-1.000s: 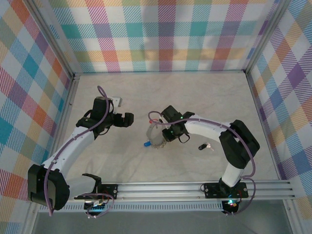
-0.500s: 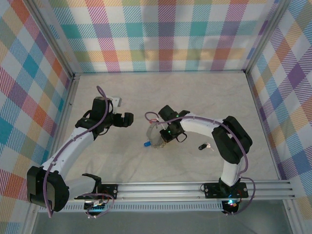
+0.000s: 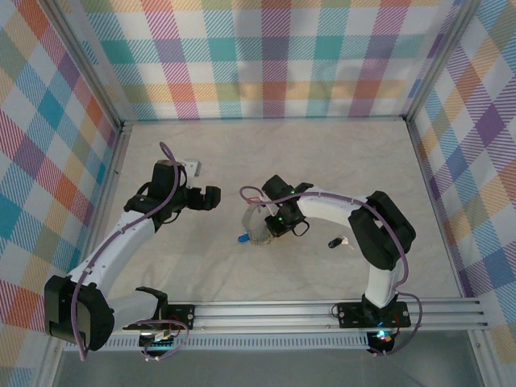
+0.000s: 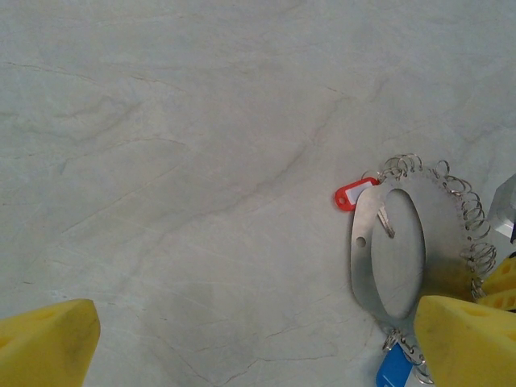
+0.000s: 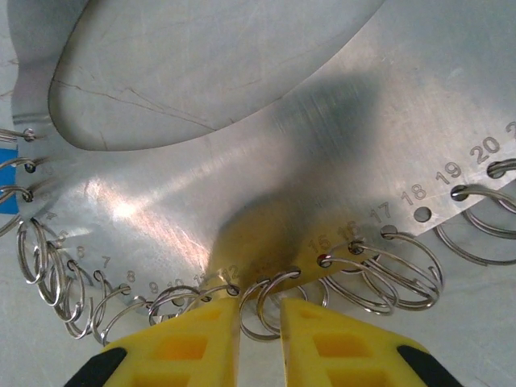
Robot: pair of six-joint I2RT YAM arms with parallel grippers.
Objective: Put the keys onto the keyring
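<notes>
Plaid walls [image 3: 274, 56] in pastel checks closed off three sides of a pale, faintly veined table [image 3: 339, 161]. Two white arms reached in from the near rail, the left arm [image 3: 121, 238] bending toward 1 o'clock and the right arm [image 3: 347, 211] curling back toward 9 o'clock.

Near the table's middle lay the keyring [image 3: 256, 226], a flat silvery oval plate with a big opening and a fringe of small wire rings along its rim. It sat at about 4 o'clock from the left gripper [image 3: 211, 197], near but apart from it. In the left wrist view that gripper's yellow fingers [image 4: 44, 343] stood wide apart, and the keyring [image 4: 447, 234] lay at 3 o'clock, low beside the far finger.

The right gripper [image 3: 270, 224] was at the plate's 3 o'clock edge. Close up, the right gripper [image 5: 260, 339] had its jaws drawn close, leaving a narrow slot with one split ring [image 5: 262, 310] in it, on the numbered rim of the keyring [image 5: 322, 161]. Whether they actually pinched the ring could not be told.

The black key [image 3: 333, 242] lay on the bare table at 3 o'clock from the plate. The red key [image 4: 355, 194] lay against the rim at 11 o'clock, and a blue tag [image 4: 395, 369] hung at 8 o'clock.
</notes>
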